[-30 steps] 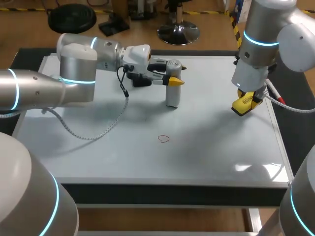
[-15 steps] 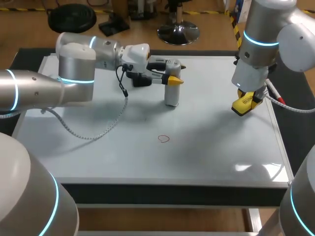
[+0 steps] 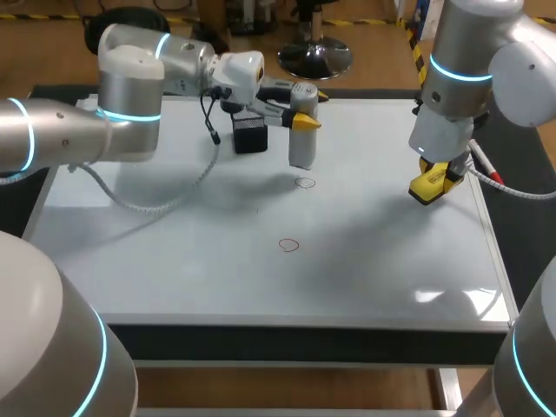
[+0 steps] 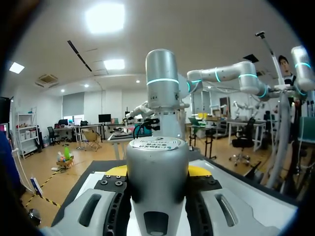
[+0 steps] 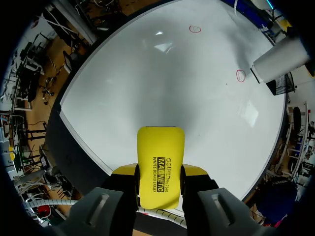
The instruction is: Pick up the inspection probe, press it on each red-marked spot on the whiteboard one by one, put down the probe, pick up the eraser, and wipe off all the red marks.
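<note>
Left tool [image 3: 306,109]: clenched on the inspection probe [image 3: 301,143] from two sides, holding it upright.
Probe: its foot seems clear of the whiteboard [image 3: 174,252], just beside the far red mark.
Far red mark [image 3: 288,245]: just in front of the probe.
Right tool [image 5: 160,169]: grasping the yellow eraser [image 5: 160,147], well apart from both marks.
Risk: the rings are small, so an off-centre descent would miss; a hard press could tilt the probe; the left arm's dangling cable [image 3: 187,187] could smear ink.
Writing: dark print on the eraser and a round label atop the probe, neither read out.
</note>
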Robot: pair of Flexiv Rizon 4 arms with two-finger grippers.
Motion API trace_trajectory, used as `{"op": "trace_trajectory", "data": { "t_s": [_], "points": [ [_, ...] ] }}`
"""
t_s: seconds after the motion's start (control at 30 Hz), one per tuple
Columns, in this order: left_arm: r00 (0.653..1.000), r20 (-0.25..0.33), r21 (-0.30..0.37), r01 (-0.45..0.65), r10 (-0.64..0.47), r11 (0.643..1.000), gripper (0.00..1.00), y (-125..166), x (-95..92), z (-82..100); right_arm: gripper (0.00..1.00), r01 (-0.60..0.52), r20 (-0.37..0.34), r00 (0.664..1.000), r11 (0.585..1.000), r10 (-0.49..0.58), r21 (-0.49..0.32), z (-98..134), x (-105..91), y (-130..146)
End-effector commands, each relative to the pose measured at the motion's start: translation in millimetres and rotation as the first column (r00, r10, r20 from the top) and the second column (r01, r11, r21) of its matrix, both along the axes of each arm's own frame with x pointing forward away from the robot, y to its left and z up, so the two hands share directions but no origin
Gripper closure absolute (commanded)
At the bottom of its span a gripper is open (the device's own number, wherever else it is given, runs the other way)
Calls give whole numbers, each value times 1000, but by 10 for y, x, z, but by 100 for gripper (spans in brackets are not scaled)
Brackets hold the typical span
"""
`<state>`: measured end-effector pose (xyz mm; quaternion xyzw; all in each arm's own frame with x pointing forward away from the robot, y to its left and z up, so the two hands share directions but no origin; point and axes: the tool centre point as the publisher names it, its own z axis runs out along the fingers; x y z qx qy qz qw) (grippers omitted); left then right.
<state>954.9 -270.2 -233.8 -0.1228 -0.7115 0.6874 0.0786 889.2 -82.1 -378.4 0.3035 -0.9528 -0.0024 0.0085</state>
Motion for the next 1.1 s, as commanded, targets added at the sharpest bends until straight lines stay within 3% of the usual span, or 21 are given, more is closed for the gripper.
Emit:
{"op": "trace_trajectory", "data": {
  "t_s": [0.03, 0.37, 0.7, 1.1],
  "points": [
    [997, 1, 10, 82, -82, 997, 100, -21, 149, 119, 100, -1, 0, 1000, 1000, 1, -3, 3, 4, -4],
    [986, 19, 34, 165, -166, 986, 100, -21, 359, 377, 100, -1, 0, 1000, 1000, 1, -3, 3, 4, -4],
    [971, -19, 7, 237, -237, 971, 100, 15, 584, 590, 100, -1, 0, 1000, 1000, 1, -3, 3, 4, -4],
    [950, -40, 23, 312, -311, 950, 100, 24, 764, 691, 100, -1, 0, 1000, 1000, 1, -3, 3, 4, -4]
  ]
}}
